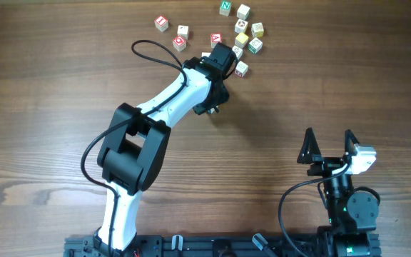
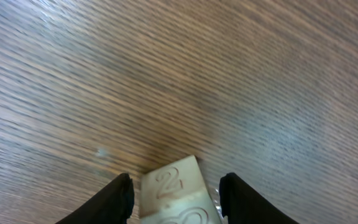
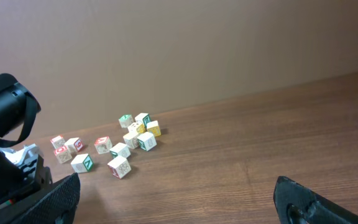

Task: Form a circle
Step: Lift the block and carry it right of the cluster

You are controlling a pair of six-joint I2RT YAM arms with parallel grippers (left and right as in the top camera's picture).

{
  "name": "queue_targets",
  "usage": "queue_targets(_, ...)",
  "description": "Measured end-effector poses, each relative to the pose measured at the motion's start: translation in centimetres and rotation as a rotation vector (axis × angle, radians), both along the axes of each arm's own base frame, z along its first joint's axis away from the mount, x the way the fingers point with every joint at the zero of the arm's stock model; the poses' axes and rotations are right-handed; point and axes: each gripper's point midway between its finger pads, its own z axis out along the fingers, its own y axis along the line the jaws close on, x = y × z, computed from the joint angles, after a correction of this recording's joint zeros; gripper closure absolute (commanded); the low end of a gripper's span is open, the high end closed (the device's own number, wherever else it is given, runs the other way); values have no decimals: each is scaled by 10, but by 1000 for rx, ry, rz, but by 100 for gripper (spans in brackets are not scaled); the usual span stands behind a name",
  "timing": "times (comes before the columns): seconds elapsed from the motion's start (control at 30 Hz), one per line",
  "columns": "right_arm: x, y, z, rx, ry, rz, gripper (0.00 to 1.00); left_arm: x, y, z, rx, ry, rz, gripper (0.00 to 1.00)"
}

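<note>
My left gripper (image 2: 176, 179) is shut on a pale wooden cube (image 2: 169, 198) carved with a "2", held just over the wood. From overhead the left gripper (image 1: 222, 56) sits at the near edge of the letter cubes, and the held cube is hidden beneath it. No true circle shows. A tight clump of cubes (image 1: 246, 33) lies just beyond the gripper, also visible as a clump (image 3: 138, 132) in the right wrist view. My right gripper (image 1: 330, 145) stands open and empty near the front right, far from the cubes.
Loose letter cubes lie to the left (image 1: 180, 43) and at the back (image 1: 225, 8), and a single cube (image 1: 241, 68) sits right of the left gripper. The left arm (image 1: 170, 100) crosses the table's middle. In the right wrist view, bare wood stretches between the right gripper's fingers (image 3: 61, 199).
</note>
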Motion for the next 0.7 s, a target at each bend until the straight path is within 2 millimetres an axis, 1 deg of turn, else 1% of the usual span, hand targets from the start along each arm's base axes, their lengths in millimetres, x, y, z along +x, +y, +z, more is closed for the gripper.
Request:
queue_targets(0.1, 0, 0, 0, 0, 0, 0, 0, -3, -2, 0, -15, 14, -4, 45)
queue_targets(0.27, 0, 0, 0, 0, 0, 0, 0, -5, -3, -1, -19, 25, -6, 54)
queue_targets(0.37, 0, 0, 0, 0, 0, 0, 0, -5, -4, -1, -23, 28, -7, 56)
queue_targets(0.43, 0, 0, 0, 0, 0, 0, 0, -5, -3, -1, -23, 27, -5, 60)
queue_targets(0.47, 0, 0, 0, 0, 0, 0, 0, -4, -2, -1, -24, 28, -3, 62)
queue_targets(0.7, 0, 0, 0, 0, 0, 0, 0, 3, 11, -1, -29, 29, 31, 69)
